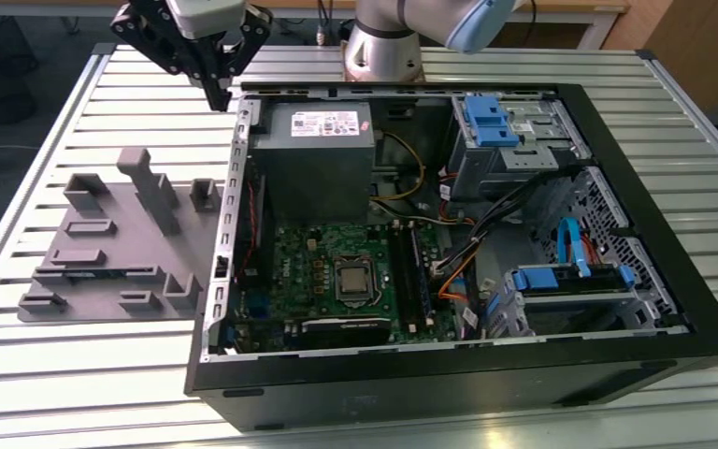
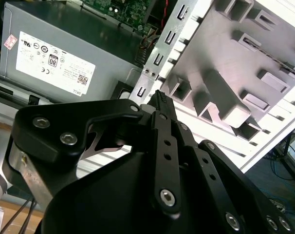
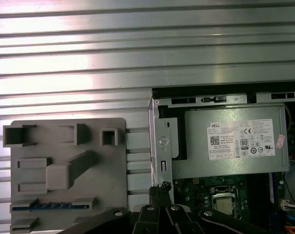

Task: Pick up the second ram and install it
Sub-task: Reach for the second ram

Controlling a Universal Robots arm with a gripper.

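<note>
I log the pincer (image 1: pixel 220 101) pressed together on nothing, over the slatted metal table (image 1: pixel 85 374) beside the computer case (image 1: pixel 459 393) rim, the second ram (image 3: pixel 46 205) well apart from it, slotted in the gray tray (image 1: pixel 122 224).

Open PC case (image 1: pixel 459 393) lay on slatted metal table (image 1: pixel 85 374); gray tray (image 1: pixel 104 245) sat just beside it, toward exterior view's left. Power supply (image 1: pixel 313 164) inside case.

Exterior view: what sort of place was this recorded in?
Probably a robotics lab bench for computer assembly: an open desktop computer case lies on a slatted metal table, with a gray fixture tray beside it and a robot arm mounted on the table.
</note>
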